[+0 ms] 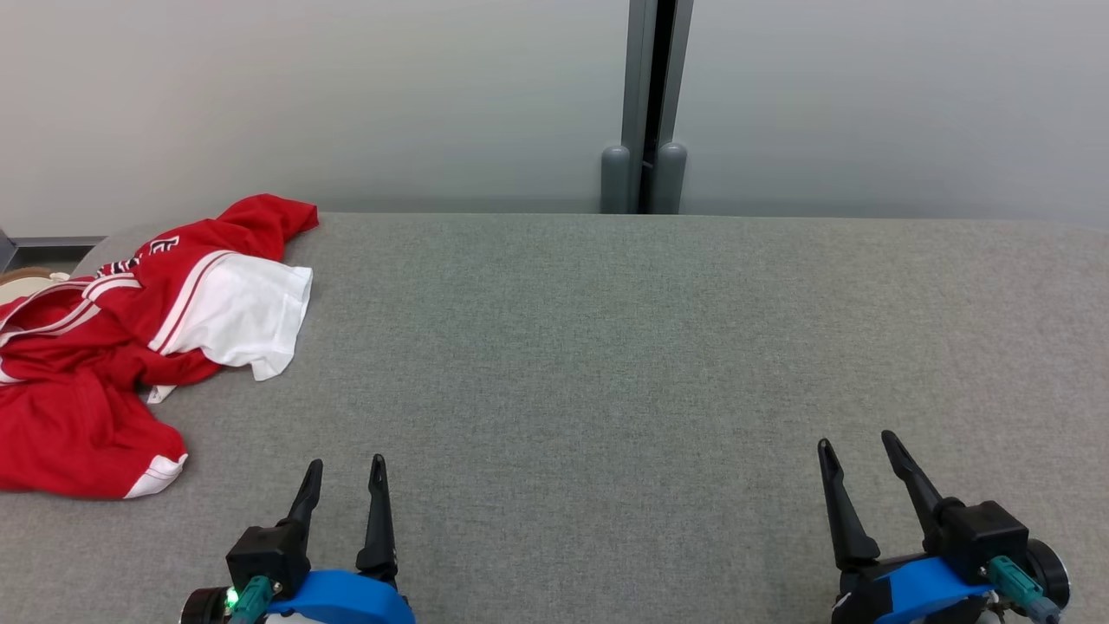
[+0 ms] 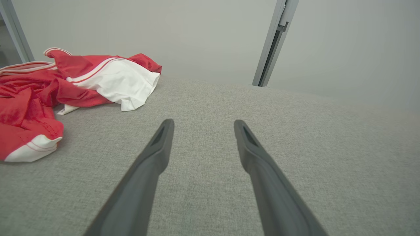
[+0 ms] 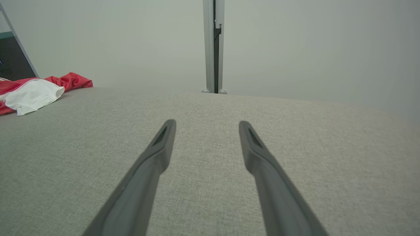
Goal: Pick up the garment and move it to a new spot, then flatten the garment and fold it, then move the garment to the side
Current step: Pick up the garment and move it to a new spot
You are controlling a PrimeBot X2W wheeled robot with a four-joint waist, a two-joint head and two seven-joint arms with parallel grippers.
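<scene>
Both the left pincer (image 1: 346, 461) and right pincer (image 1: 858, 438) gape wide, gripping nothing.

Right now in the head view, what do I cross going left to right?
red-and-white garment → left gripper, open → grey wall post at the back → right gripper, open

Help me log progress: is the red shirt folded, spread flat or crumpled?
Crumpled. The shirt lies in a rumpled heap on the grey surface, its white part flopped over red creases, with no neat fold.
</scene>
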